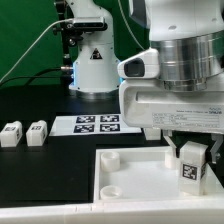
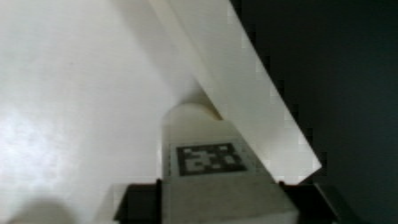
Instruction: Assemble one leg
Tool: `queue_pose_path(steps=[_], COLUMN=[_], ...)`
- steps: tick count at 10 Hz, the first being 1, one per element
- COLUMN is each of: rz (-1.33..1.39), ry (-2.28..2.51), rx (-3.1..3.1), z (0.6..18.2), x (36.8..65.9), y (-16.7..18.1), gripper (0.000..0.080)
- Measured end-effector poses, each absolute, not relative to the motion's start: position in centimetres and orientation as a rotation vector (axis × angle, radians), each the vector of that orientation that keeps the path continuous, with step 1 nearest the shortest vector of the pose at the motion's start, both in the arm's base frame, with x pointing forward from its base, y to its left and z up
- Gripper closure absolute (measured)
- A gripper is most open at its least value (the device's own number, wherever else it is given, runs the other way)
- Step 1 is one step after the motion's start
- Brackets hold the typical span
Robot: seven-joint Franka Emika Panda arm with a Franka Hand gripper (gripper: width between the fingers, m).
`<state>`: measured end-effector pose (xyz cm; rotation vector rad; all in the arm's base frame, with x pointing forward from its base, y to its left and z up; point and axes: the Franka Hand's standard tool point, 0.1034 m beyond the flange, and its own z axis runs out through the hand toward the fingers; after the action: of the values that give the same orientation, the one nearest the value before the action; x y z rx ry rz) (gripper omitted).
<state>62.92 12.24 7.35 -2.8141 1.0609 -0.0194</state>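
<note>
White legs count four: three point(image 1: 12, 134) point(image 1: 37, 132) on the table, one leg point(image 1: 192, 160) clamped in the tool point(image 1: 193, 150).

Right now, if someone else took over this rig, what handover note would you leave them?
Gripper: shut on a leg, held above the plate near its edge at the exterior view's right.
Two more legs lie on the table at the exterior view's left, beside the marker board.
Done: one leg picked up and carried to the plate.
Left: seat it in a corner socket; none visibly holds a leg yet.
</note>
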Motion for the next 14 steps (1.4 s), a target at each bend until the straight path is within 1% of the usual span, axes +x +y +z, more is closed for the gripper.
queue_pose_path(steps=[2, 4, 5, 7, 9, 10, 11, 13, 14], rz=[0.038, 0.106, 0.129, 0.143, 0.139, 0.13, 0.12, 0.074, 0.04], ry=[1.451, 1.893, 2.029, 2.229, 2.206, 2.136, 2.007, 1.662, 1.462], rx=[-2.609, -2.291, -2.162, -1.94, -1.964, -2.038, -2.166, -2.431, -2.553], z=[7.2, 7.1, 7.1, 7.0, 7.0, 7.0, 6.8, 7.0, 7.2], x=[63.0, 62.8, 62.8, 63.0, 63.0, 63.0, 62.7, 62.7, 62.9], y=[12.1, 12.8, 13.2, 13.1, 13.1, 13.2, 13.3, 12.9, 12.3], gripper=[0.0495, 0.05, 0.05, 0.05, 0.05, 0.0327, 0.0183, 0.0183, 0.0156])
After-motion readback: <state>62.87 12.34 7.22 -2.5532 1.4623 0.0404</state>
